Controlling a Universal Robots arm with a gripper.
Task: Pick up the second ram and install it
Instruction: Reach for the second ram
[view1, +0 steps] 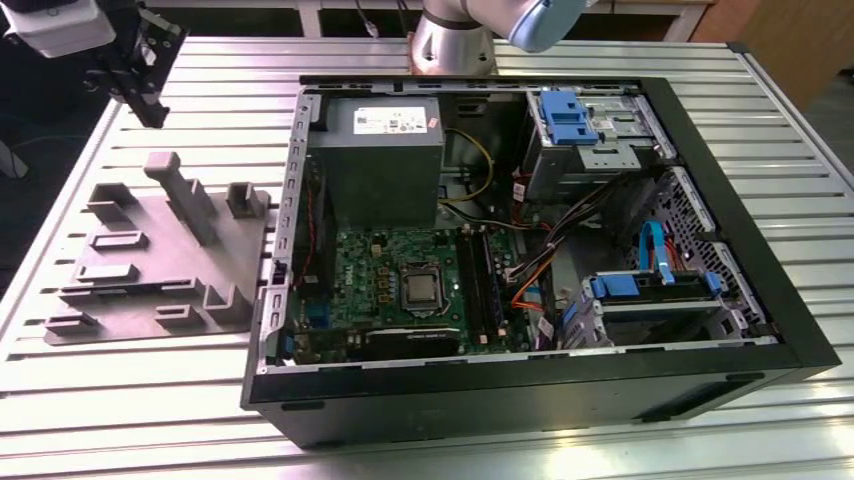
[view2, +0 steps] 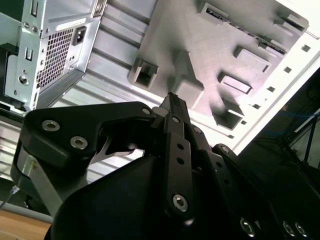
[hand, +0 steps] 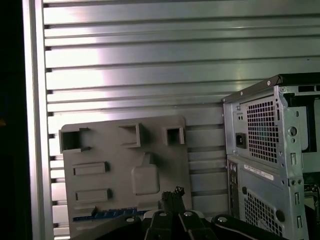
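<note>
The second ram (hand: 104, 214) is a thin blue-green strip lying in a slot of the grey fixture tray (hand: 165, 165), partly cut off by the frame edge in the first wrist view. My gripper (view1: 142, 98) hangs high over the table's far corner on the exterior view's left, above and beyond the tray (view1: 147, 290). Its black fingertips (hand: 172, 192) sit together with nothing between them, well above the tray. In the second wrist view the gripper (view2: 170, 98) points down at the tray (view2: 200, 55).
The open computer case (view1: 747, 250) lies on the slatted metal table (view1: 134, 400) to the exterior view's right of the tray. Inside are the green motherboard (view1: 380, 265), grey power supply (view1: 374, 150) and blue drive bays (view1: 567, 115). The arm's base (view1: 451, 45) stands behind the case.
</note>
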